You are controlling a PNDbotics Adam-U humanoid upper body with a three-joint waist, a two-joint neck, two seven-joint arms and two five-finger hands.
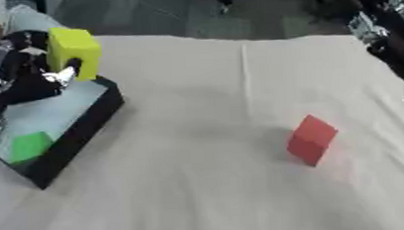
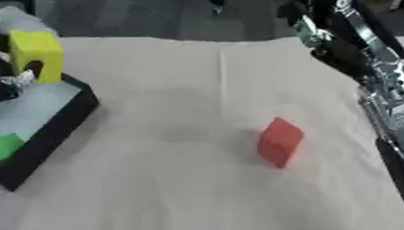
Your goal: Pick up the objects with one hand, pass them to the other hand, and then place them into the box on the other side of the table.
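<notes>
A yellow block (image 1: 72, 50) hangs above the far end of the black box (image 1: 78, 132) at the table's left. My left hand (image 1: 32, 78) comes in from the left edge, its fingers curled against the block's near side. A green block (image 1: 29, 146) lies inside the box, near its front corner. A red block (image 1: 311, 139) stands tilted on the cloth right of centre, with no hand near it. My right hand (image 2: 314, 13) is raised at the far right, away from the blocks, and blurred.
A pale cloth (image 1: 201, 186) with a crease down its middle covers the table. My right arm (image 2: 386, 92) runs along the right edge. Beyond the far table edge lies dark floor with cables.
</notes>
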